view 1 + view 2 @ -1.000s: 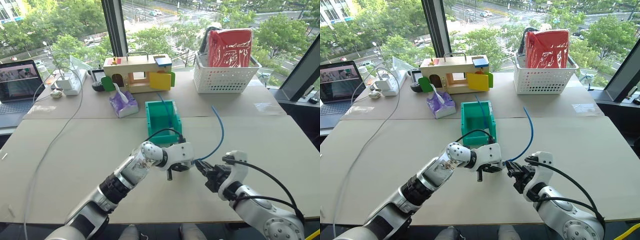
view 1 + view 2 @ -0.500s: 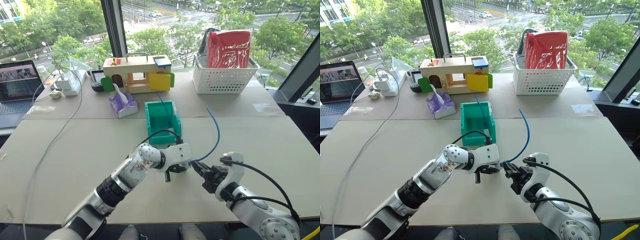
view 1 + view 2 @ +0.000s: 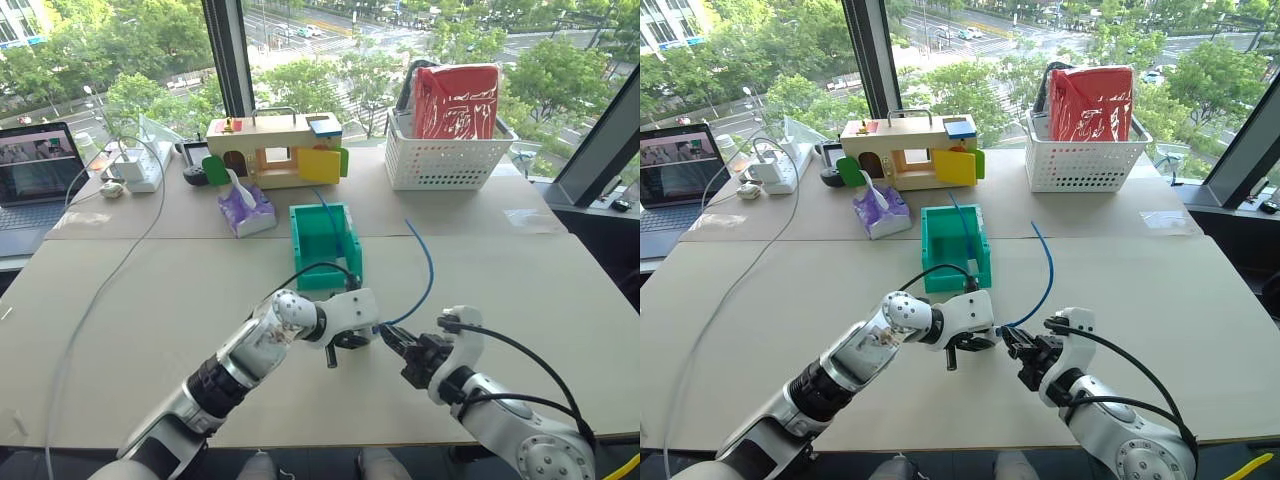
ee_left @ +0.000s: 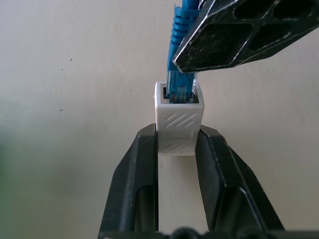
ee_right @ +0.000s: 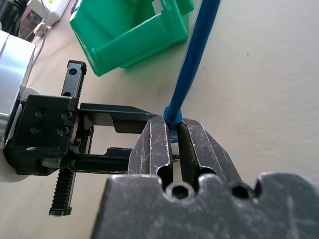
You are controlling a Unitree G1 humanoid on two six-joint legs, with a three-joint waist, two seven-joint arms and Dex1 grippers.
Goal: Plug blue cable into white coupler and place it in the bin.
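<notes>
Blue cable [image 4: 180, 30], pinched by the right end effector [image 5: 174, 130], sits in the left end effector's [image 4: 178, 149] white coupler [image 4: 179, 117]; bin [image 3: 325, 243] at twelve o'clock awaits.

This looks like an upper-floor office or robotics lab set up for testing. A wide table [image 3: 150, 300] covered in beige sheets stands against floor-to-ceiling windows [image 3: 130, 60] with dark frames, looking down on treetops, a road and cars. An open laptop [image 3: 38, 170] and a white power strip [image 3: 135, 165] with trailing cables sit at the far left corner. Practice props line the back: a wooden toy box [image 3: 275, 145], a tissue pack [image 3: 246, 208] and a white perforated basket [image 3: 450, 155]
</notes>
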